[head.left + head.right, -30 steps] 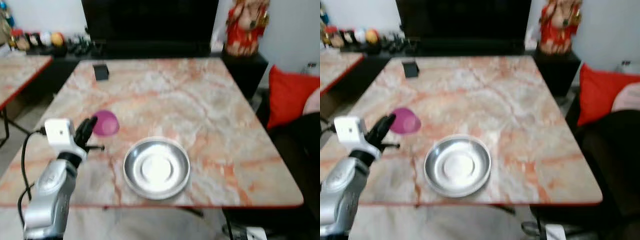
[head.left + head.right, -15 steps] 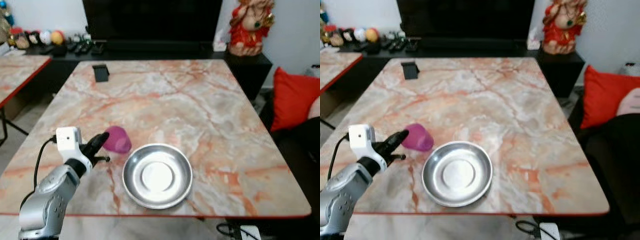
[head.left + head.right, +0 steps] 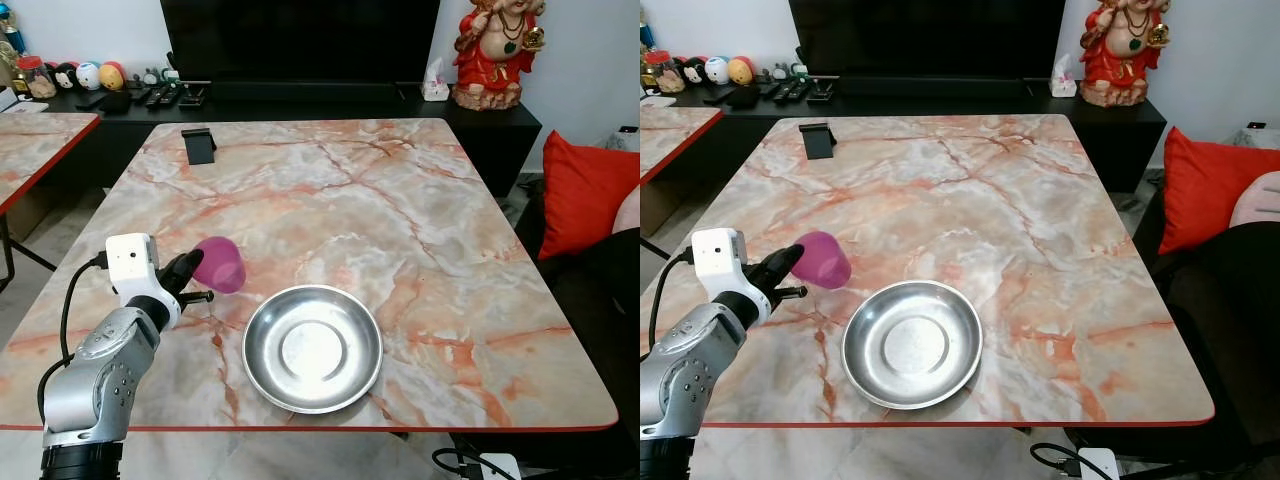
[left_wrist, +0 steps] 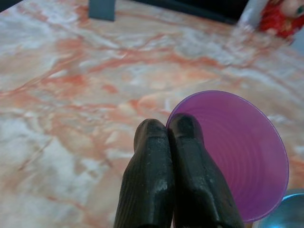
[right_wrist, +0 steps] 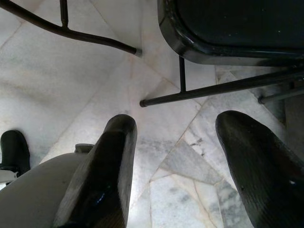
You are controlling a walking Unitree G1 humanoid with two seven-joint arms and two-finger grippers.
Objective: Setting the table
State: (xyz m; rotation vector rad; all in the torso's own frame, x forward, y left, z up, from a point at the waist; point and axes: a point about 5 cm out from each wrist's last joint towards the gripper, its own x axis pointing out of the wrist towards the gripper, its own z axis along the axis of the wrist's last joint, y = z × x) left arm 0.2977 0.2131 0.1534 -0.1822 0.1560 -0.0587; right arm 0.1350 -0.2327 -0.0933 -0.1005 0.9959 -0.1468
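My left gripper [image 3: 188, 268] is shut on the rim of a purple plastic cup [image 3: 220, 264], held tilted just above the marble table [image 3: 330, 190] near its front left. In the left wrist view the two black fingers [image 4: 164, 156] pinch the purple cup [image 4: 237, 152] at its edge, its mouth facing the camera. A round steel plate [image 3: 312, 346] lies on the table just right of the cup, near the front edge. My right gripper [image 5: 175, 142] hangs open below the table, over the tiled floor.
A small black stand [image 3: 199, 144] sits at the table's far left corner. Behind it is a dark TV unit [image 3: 300, 95] with a red figurine [image 3: 496, 50]. A second marble table [image 3: 35, 140] stands to the left, a red cushion [image 3: 580, 190] to the right. Chair legs [image 5: 213, 90] cross the floor.
The head camera has shifted and the picture has sharpened. The left gripper still holds the cup and has lowered it slightly, left of the plate.
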